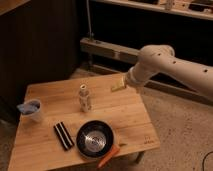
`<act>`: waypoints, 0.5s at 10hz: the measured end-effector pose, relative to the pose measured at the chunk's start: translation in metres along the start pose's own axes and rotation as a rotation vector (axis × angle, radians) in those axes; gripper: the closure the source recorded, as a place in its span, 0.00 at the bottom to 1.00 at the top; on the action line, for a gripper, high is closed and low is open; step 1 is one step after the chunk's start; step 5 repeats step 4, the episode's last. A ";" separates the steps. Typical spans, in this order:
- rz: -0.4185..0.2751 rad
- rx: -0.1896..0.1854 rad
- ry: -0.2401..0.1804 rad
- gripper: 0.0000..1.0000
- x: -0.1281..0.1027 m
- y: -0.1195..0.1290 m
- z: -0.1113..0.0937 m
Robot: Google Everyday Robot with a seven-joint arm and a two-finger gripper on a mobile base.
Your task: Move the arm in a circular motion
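Note:
The cream-white arm (172, 62) of thick rounded segments dotted with small dark holes reaches in from the right edge. It bends at a rounded joint and ends in a pale yellowish gripper (118, 86). The gripper hangs well above the far right part of the wooden table (127, 117), right of a small pale bottle (84, 98). It holds nothing that I can see.
On the table stand a blue-and-white cup (32, 110) at the left, a black striped bar (63, 135), a dark round bowl (94, 138) and an orange carrot-like piece (109, 155) at the front edge. A dark wall and a low ledge (107, 50) lie behind.

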 end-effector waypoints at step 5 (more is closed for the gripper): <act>-0.101 -0.066 0.055 0.20 0.027 0.069 0.020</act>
